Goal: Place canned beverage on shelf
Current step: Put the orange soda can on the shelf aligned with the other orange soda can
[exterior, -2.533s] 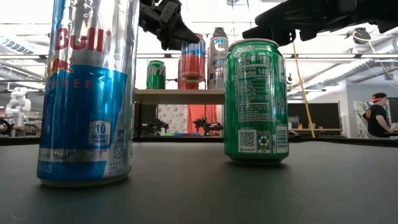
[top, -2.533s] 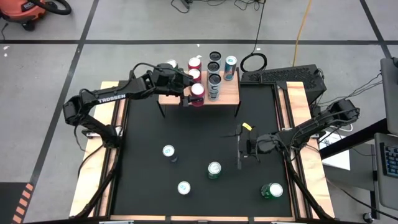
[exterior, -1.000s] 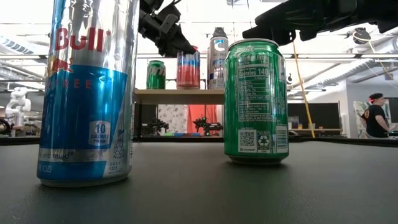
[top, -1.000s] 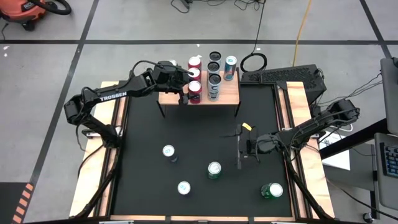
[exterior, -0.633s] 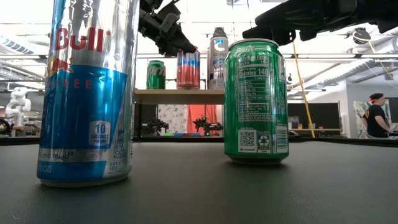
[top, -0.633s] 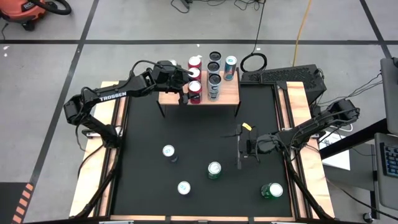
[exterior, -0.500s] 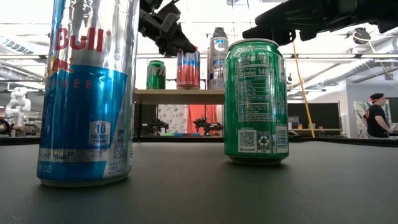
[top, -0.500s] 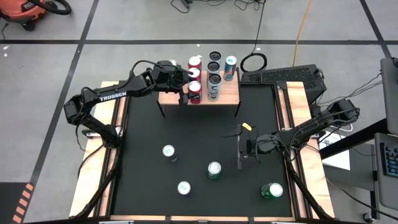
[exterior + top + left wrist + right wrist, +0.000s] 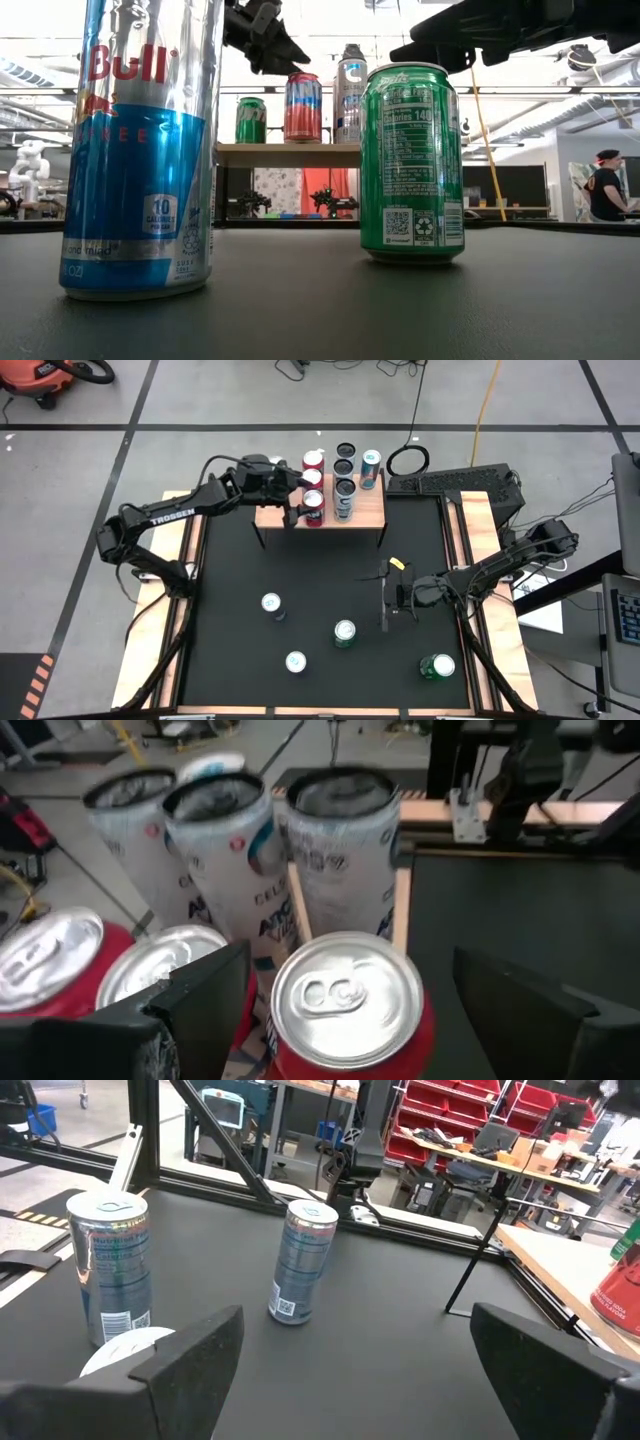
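Standing upright on the shelf (image 9: 366,513), a light-wood board on thin black legs, the red can (image 9: 347,1005) showed its round silver lid between the left claw's (image 9: 340,995) dark, flat fingers, which were spread wide and gripped nothing. Tall pale cans (image 9: 343,845) stood just behind it. The right claw (image 9: 352,1365) hung wide open and empty over the matte black tabletop (image 9: 310,580), near two slim silver-blue cans (image 9: 302,1260).
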`<state>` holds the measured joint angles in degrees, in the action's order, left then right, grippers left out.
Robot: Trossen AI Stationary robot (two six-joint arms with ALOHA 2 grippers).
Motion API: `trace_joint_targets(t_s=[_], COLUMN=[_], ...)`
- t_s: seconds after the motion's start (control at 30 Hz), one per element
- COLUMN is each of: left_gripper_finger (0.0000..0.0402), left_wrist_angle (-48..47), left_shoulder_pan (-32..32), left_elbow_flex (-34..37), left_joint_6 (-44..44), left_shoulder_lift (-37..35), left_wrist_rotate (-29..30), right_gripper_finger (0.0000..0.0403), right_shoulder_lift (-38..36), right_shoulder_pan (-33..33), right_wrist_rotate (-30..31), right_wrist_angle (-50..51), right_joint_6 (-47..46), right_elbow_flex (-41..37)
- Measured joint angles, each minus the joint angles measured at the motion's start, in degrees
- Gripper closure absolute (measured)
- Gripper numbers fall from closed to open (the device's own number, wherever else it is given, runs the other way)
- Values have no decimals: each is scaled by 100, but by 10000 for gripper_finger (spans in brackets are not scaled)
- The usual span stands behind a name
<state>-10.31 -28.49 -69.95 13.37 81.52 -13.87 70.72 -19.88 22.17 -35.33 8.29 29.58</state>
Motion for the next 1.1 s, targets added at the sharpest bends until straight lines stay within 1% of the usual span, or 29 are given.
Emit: trace_joint_targets(t_s=[0.17,0.27,0.37,0.43,0.47,0.63,0.73,0.87,0.97,1.1], left_gripper_finger=[59,59,59,59,59,59,59,59,59,59], left_wrist_angle=[69,71,40,-71,-205,-1002,-763,-268,493,1284], left_shoulder_pan=[33,170,562,908,1095,1879,2145,2232,2194,2081], left_elbow_flex=[0,0,4,4,4,29,334,905,1371,1846], left_joint_6=[-92,-129,-143,-118,-72,17,-118,-291,-388,-407], left_shoulder_lift=[-193,-333,-523,-625,-650,-566,-450,-347,-351,-351], left_wrist_rotate=[-72,-150,-484,-468,-331,716,1123,1598,1751,1797], right_gripper_finger=[32,32,32,32,32,32,32,32,32,32], right_shoulder_lift=[0,0,0,2,2,2,2,2,2,2], right_shoulder_pan=[1,1,2,0,1,0,2,2,2,2], right_wrist_rotate=[0,0,0,0,0,0,0,0,0,7], right_wrist_angle=[0,0,18,53,53,46,44,41,36,23], right_joint_6=[-2,-7,-9,-7,-8,-2,7,8,-11,-26], right_elbow_flex=[0,0,0,0,0,0,0,0,0,0])
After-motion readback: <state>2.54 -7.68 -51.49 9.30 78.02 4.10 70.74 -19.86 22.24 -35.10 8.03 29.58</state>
